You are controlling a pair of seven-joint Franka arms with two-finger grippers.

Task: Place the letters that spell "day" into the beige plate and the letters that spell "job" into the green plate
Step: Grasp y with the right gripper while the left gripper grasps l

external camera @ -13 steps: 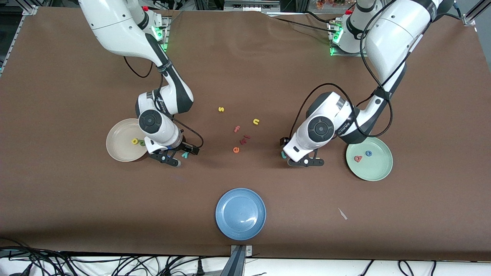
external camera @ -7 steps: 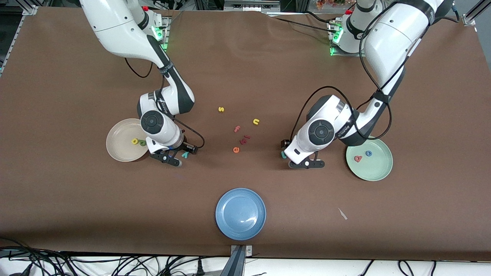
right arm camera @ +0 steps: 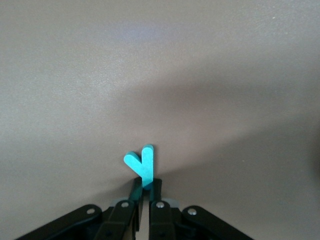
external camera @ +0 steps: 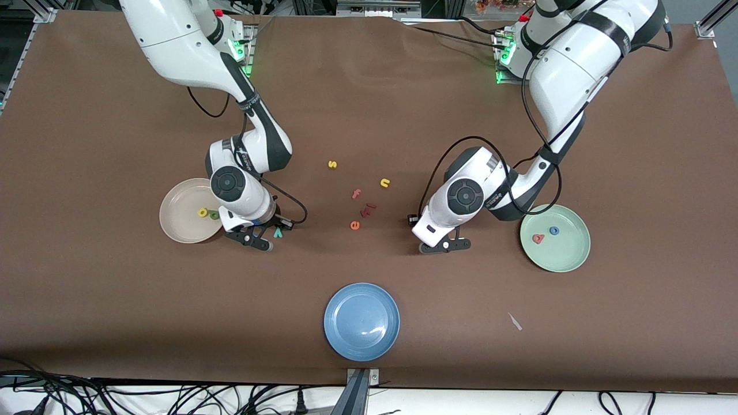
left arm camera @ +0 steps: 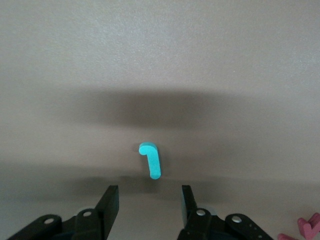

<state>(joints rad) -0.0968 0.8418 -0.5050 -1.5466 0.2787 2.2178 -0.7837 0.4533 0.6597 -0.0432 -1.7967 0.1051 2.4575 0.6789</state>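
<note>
I see two foam letters each in the beige and green plates already, my right gripper [right arm camera: 143, 192] pinched on the teal foam "y" [right arm camera: 141, 163] beside the beige plate [external camera: 176, 222], my left gripper [left arm camera: 149, 200] parted around the teal hooked "j" [left arm camera: 151, 158] on the table.

A: Where does the front view sit?
B: High, facing both arms' bases, taking in the whole bench [external camera: 115, 323].
A: And the wrist views?
B: Each looks down past its own gripper, close to the cloth. The left one frames the j [left arm camera: 151, 160]; the right one frames the y [right arm camera: 142, 163].
A: Any overlap?
B: Only with the front view, which also shows the y [external camera: 278, 232].
</note>
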